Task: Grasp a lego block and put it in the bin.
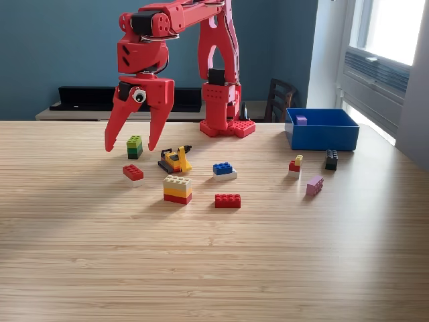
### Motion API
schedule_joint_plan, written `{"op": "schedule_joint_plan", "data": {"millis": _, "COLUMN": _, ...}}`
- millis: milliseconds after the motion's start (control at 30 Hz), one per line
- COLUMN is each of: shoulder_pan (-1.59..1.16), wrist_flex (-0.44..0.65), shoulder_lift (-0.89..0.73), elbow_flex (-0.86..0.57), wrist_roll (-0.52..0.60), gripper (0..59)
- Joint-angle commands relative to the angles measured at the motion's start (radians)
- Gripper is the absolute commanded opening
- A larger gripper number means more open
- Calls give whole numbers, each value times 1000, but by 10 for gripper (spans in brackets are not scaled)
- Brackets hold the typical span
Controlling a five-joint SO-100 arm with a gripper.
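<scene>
My red gripper (132, 147) hangs open over the table's left part, its two pointed fingers above a red-on-white lego block that stands on the wood. The fingers do not touch the block. Nothing is held. The blue bin (322, 135) sits at the exterior view's right, far from the gripper, with a small purple block (301, 120) inside. Other lego blocks lie loose: a green one, a yellow-and-black piece (175, 159), a blue-on-white one (224, 170), a tan-yellow-red stack (177, 189) and a flat red one (228, 200).
Near the bin lie a small red-yellow block (295, 164), a black block (331, 159) and a pink block (314, 185). The arm's red base (226, 126) stands at the table's back middle. A long black tray (87, 98) sits behind, and a chair (280, 99) beside the base.
</scene>
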Motion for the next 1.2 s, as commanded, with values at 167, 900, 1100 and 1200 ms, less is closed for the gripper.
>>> {"op": "schedule_joint_plan", "data": {"millis": 167, "shoulder_pan": 9, "wrist_flex": -5, "shoulder_lift": -94, "elbow_flex": -109, "wrist_roll": 3, "gripper": 310}}
{"op": "schedule_joint_plan", "data": {"millis": 900, "shoulder_pan": 21, "wrist_flex": 138, "shoulder_lift": -443, "elbow_flex": -456, "wrist_roll": 2, "gripper": 172}}
{"op": "schedule_joint_plan", "data": {"millis": 1100, "shoulder_pan": 23, "wrist_flex": 146, "shoulder_lift": -463, "elbow_flex": -472, "wrist_roll": -32, "gripper": 52}}
{"op": "schedule_joint_plan", "data": {"millis": 1200, "shoulder_pan": 26, "wrist_flex": 146, "shoulder_lift": -462, "elbow_flex": -471, "wrist_roll": -49, "gripper": 1}}
